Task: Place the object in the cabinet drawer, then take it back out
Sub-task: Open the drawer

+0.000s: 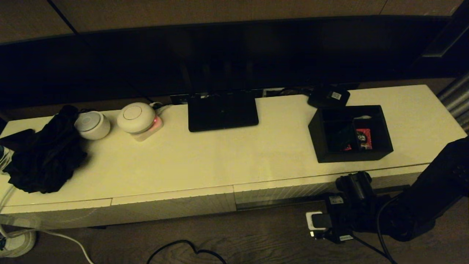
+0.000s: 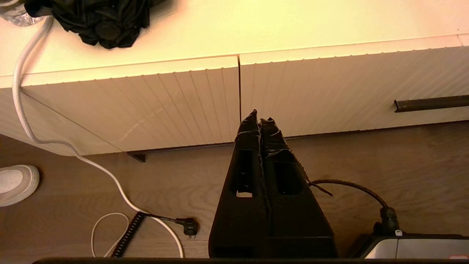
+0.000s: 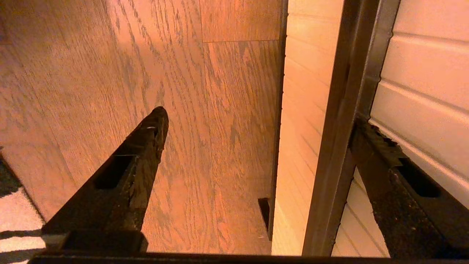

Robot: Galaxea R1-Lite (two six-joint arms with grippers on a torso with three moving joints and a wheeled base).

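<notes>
The object, a black open-top organiser box with red-and-white packets inside, stands on the cabinet top at the right. Below it is the cabinet drawer, its ribbed cream front shut or nearly shut. A dark handle bar crosses that front. My right gripper is open and straddles the bar: one finger is over the floor, the other lies against the ribbed front behind the bar. In the head view the right gripper sits just under the cabinet's front edge. My left gripper is shut and empty, low before the left drawer fronts.
On the cabinet top are a flat black router, a small black device, two white round gadgets, and a black cloth heap. On the wooden floor lie a power strip, cables and a white shoe.
</notes>
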